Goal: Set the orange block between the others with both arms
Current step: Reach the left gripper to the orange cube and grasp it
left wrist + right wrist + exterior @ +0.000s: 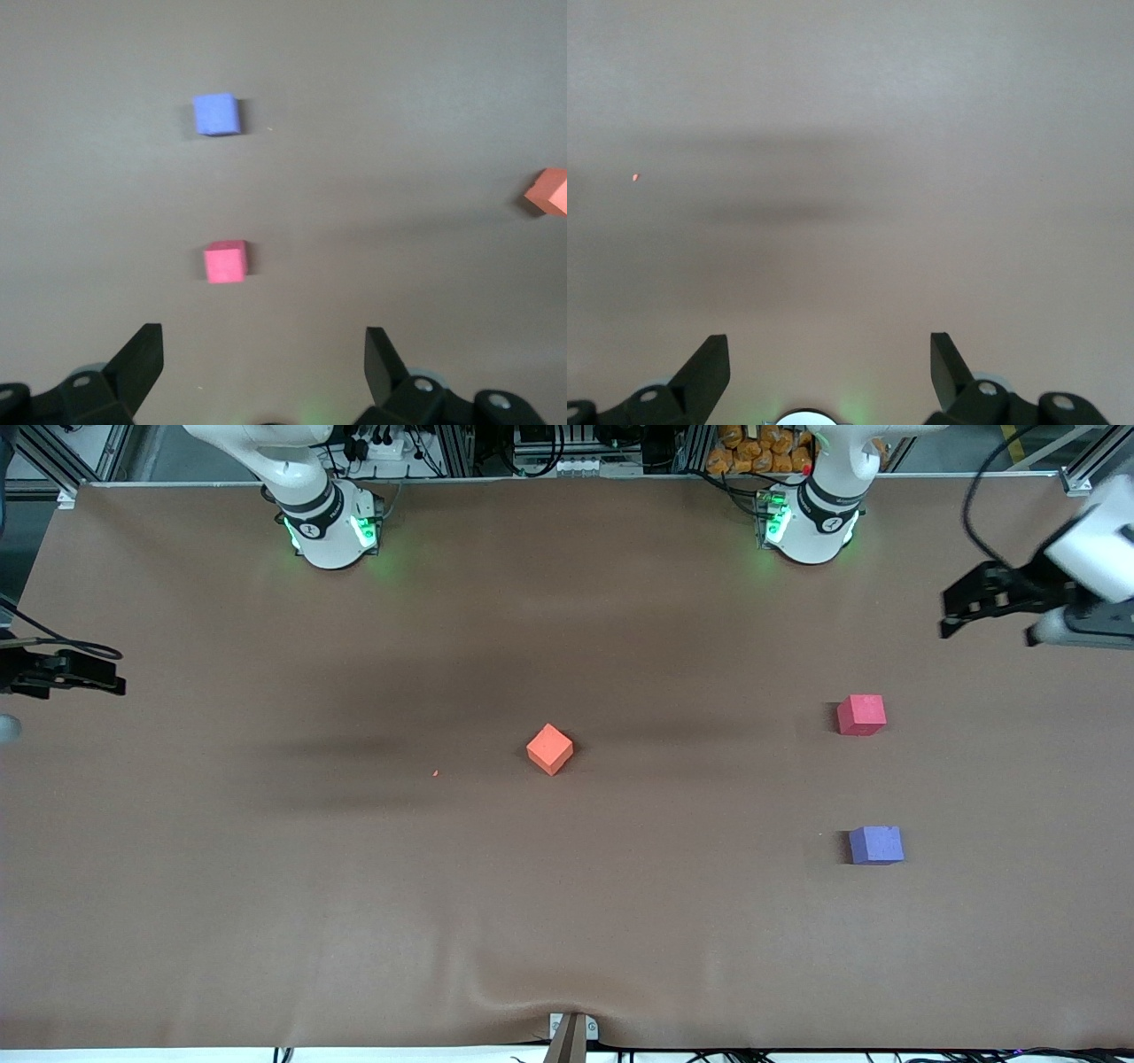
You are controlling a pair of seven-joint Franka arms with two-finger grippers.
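Sitting alone near the middle of the table (266,921), the orange block (549,748) is turned corner-on to the front camera and lies well apart from the pinkish-red cube (861,715) and the purple-blue cube (876,845), which sit toward the left arm's end of the table from it, the purple-blue one nearer the front camera than the red. The left gripper (961,607) hangs in the air over the table's edge at its own end, jaws spread wide and empty; the right gripper (89,677) hangs over the edge at the right arm's end, likewise wide open and holding nothing. The likeliest trouble, as I judge it, is the block's diagonal set: fingers closing on its corners rather than its flat faces could spin it or squeeze it out. The gap between the two cubes looks fairly wide, though a careless lowering could nudge either one aside. Little else lies about, only a tiny orange speck (435,773) just beside the orange block toward the right arm's end, and nothing stands in the way.
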